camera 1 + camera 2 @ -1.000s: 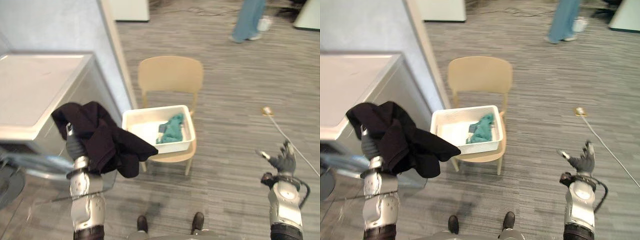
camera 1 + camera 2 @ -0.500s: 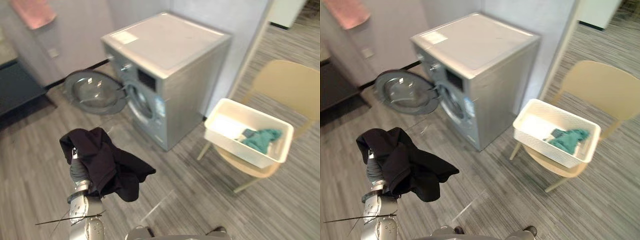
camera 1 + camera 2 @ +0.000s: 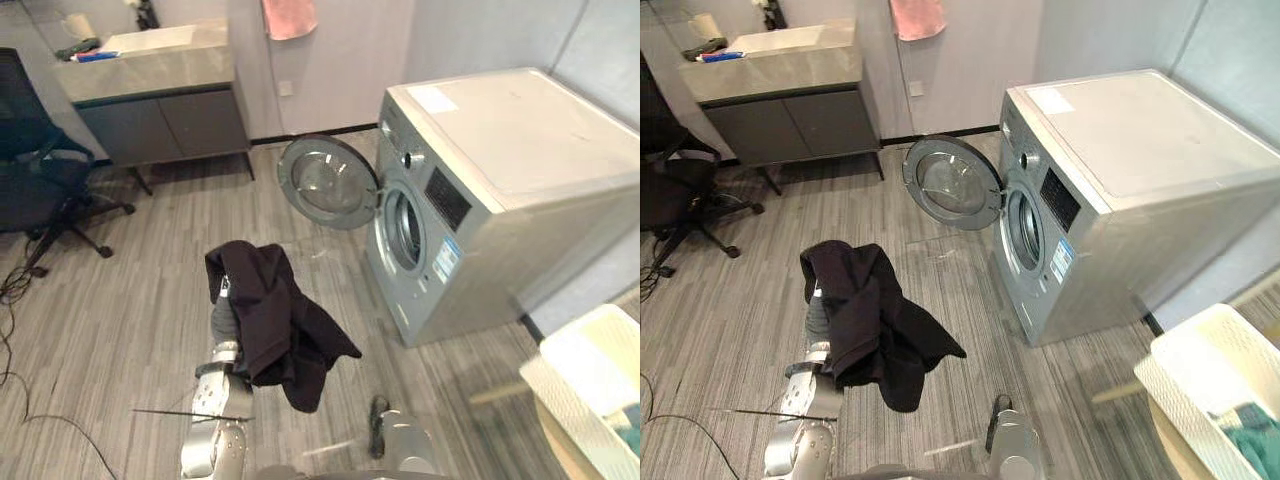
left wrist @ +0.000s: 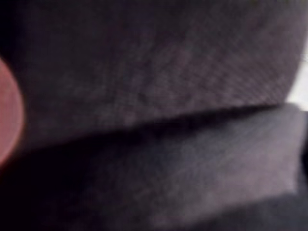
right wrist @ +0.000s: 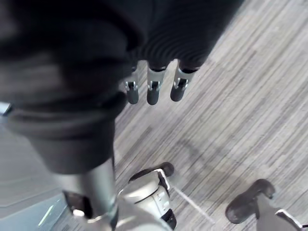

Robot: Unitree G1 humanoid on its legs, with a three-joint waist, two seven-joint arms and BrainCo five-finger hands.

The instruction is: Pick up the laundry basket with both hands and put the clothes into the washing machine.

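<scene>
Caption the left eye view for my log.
Black garment draped over raised left hand, facing the washing machine with its door open.

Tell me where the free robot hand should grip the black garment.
Probably the loose tail hanging lowest off the black garment, approached from the robot's right by the right robot hand: that end dangles free, while the top is draped over the left robot hand.

The left hand is gripping the black garment, which drapes over its upper part, and in the left wrist view that cloth is a close blur. The frame's lower right edge cuts off the laundry basket.
</scene>
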